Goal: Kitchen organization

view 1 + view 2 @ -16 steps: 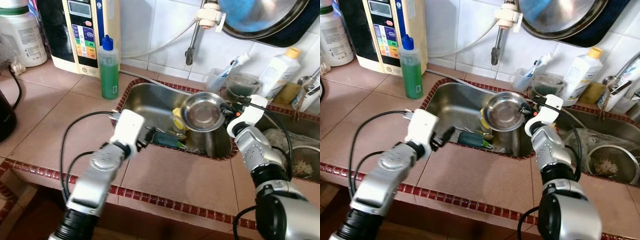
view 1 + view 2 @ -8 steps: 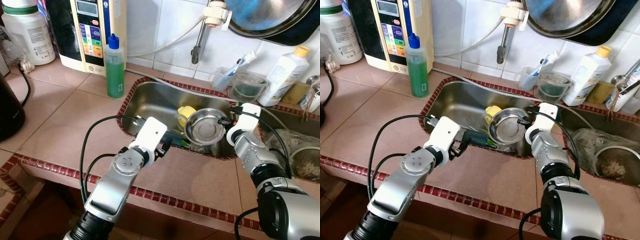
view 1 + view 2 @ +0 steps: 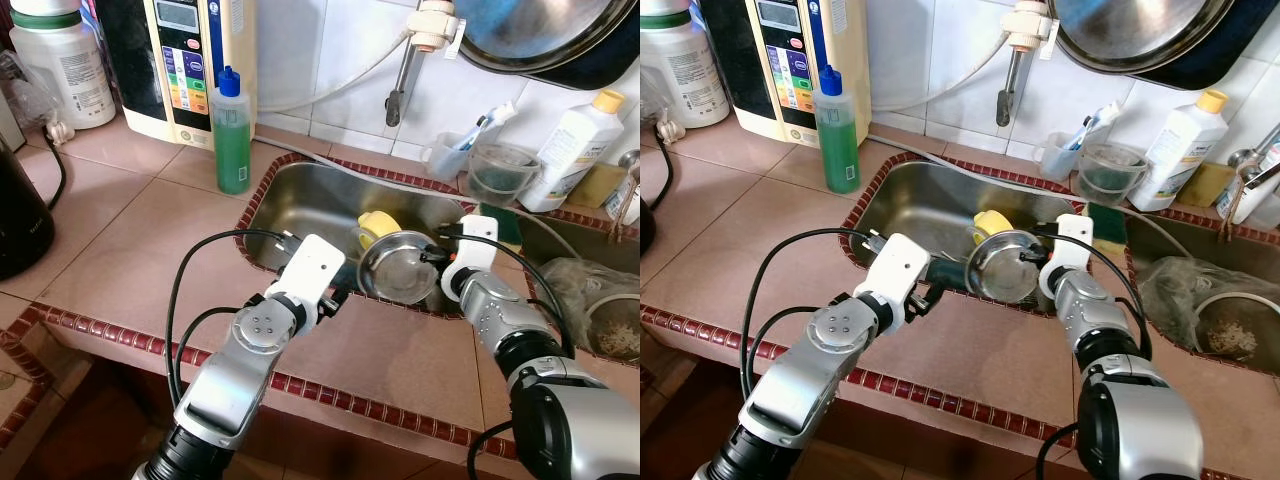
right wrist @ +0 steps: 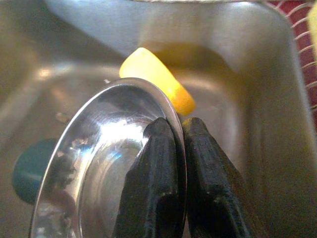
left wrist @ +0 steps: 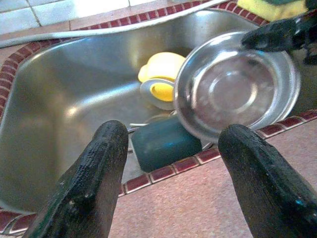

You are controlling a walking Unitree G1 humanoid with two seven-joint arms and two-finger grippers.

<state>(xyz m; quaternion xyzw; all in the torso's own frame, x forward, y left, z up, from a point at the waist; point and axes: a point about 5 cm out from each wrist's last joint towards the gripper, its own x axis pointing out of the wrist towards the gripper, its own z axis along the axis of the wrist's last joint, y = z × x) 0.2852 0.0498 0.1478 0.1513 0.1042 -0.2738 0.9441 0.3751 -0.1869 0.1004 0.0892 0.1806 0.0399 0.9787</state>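
Note:
A round steel bowl [image 3: 402,267] hangs tilted over the near right part of the sink [image 3: 300,205], held by its rim. My right gripper [image 4: 178,136] is shut on that rim, one finger on each side; it is also seen in the left eye view [image 3: 432,256]. My left gripper [image 5: 171,148] is open at the sink's front edge, aimed into the basin, nothing between its fingers [image 5: 94,173]. Under the bowl lie a dark teal cup [image 5: 163,144] on its side and a yellow cup [image 5: 161,79].
A green soap bottle [image 3: 232,135] stands left of the sink. A water machine [image 3: 185,60] and a white jar [image 3: 65,65] stand at the back left. A tap [image 3: 400,80], a sponge [image 3: 505,225], a plastic tub [image 3: 497,172] and a white bottle [image 3: 570,150] line the back right. A second basin with a strainer [image 3: 610,335] is at the right.
My right gripper has brought the steel bowl lower and nearer, toward the sink's front edge. My left arm has moved right and slightly back to the sink rim. The camera has shifted slightly.

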